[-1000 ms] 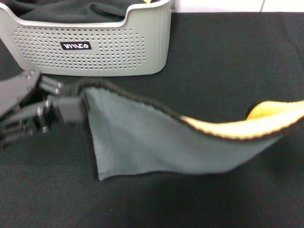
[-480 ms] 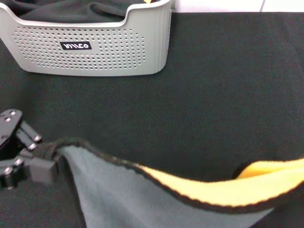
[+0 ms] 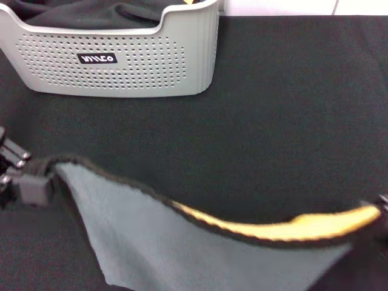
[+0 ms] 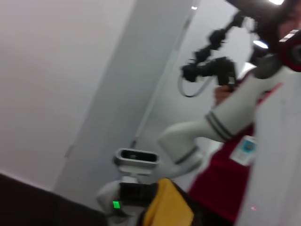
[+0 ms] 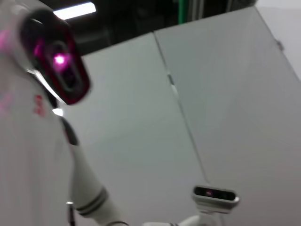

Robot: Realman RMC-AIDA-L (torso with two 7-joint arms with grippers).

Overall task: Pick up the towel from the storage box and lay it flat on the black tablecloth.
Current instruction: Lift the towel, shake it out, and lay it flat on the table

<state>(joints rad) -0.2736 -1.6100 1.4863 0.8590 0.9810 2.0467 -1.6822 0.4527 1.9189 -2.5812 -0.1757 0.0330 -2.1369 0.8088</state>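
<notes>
Stretching the towel [image 3: 182, 248] between both arms, we hold it out of the storage box [image 3: 121, 57] and over the near part of the black tablecloth [image 3: 291, 109]. Our left hand [image 3: 37, 182] sits at the left edge of the head view, clamped on the towel's left corner. From there the black-stitched top edge runs rightward, the grey-green face hanging below it and a strip of the yellow face folding over near the right end. Our right hand [image 3: 381, 209] shows only as a dark sliver at the right edge, but it is closed on the towel. Compared with a second ago, the towel has come toward us and lower, well clear of the box. We judge the pick done, with lowering and spreading still to do. A dark cloth [image 3: 91, 12] lies in the box.
</notes>
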